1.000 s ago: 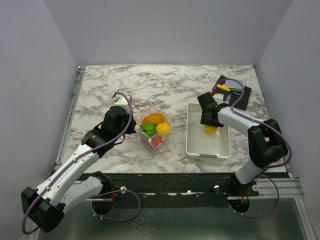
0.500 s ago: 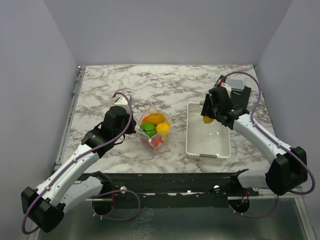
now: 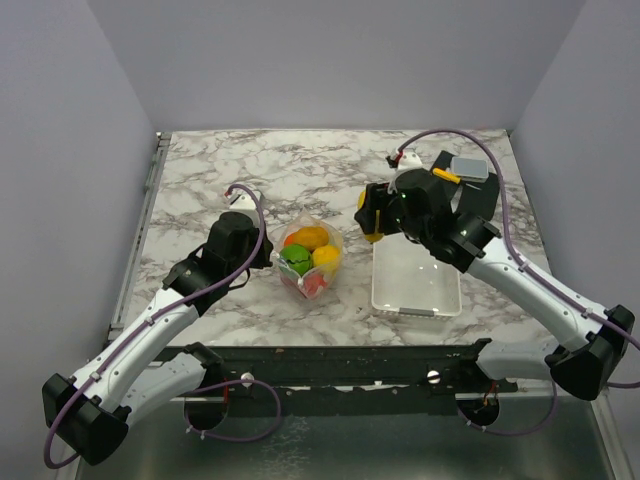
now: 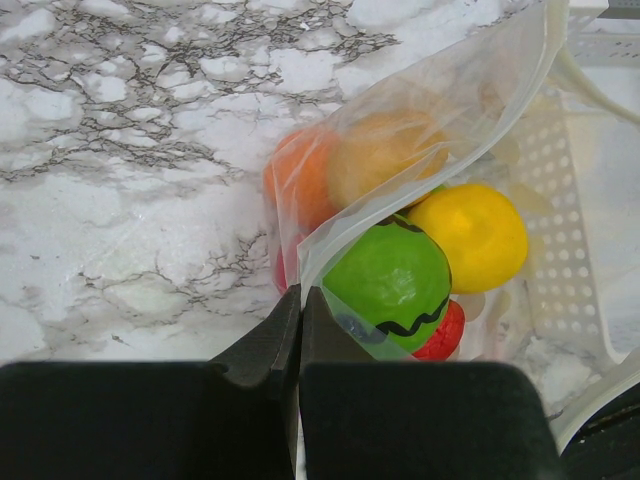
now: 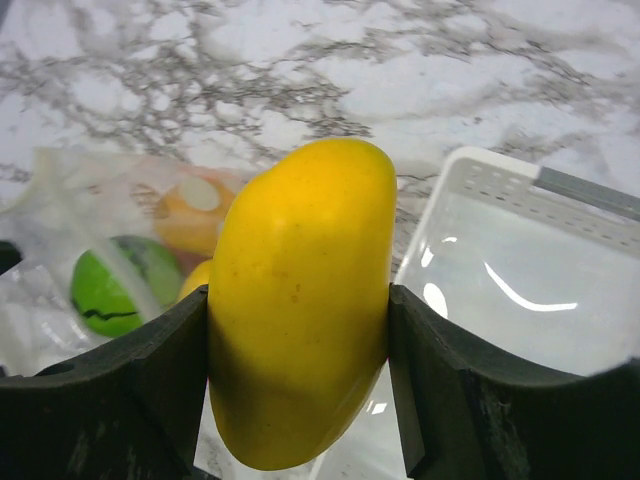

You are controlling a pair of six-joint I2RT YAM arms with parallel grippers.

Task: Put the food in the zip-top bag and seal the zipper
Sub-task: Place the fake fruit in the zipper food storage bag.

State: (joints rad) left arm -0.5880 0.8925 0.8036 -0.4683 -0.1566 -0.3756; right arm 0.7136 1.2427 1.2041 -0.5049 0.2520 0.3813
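The clear zip-top bag (image 3: 310, 258) sits mid-table with its mouth held open. Inside lie a green fruit (image 4: 392, 283), a yellow one (image 4: 470, 235), an orange one (image 4: 385, 155) and a red piece (image 4: 445, 335). My left gripper (image 4: 300, 300) is shut on the bag's mouth edge, where the pale zipper strip (image 4: 340, 222) runs; from above this gripper (image 3: 268, 252) stands left of the bag. My right gripper (image 5: 298, 370) is shut on a long yellow fruit (image 5: 300, 300). It hangs in the air (image 3: 372, 222) between the bag and the white basket's far left corner.
The white slotted basket (image 3: 415, 308) stands right of the bag, with no fruit showing in it. A black object (image 3: 478, 198) with a grey pad (image 3: 468, 167) on it lies at the back right. Grey walls close in the table on three sides.
My right arm lifted the yellow fruit out of the white basket and carried it left toward the bag. The left arm and the bag have stayed still.
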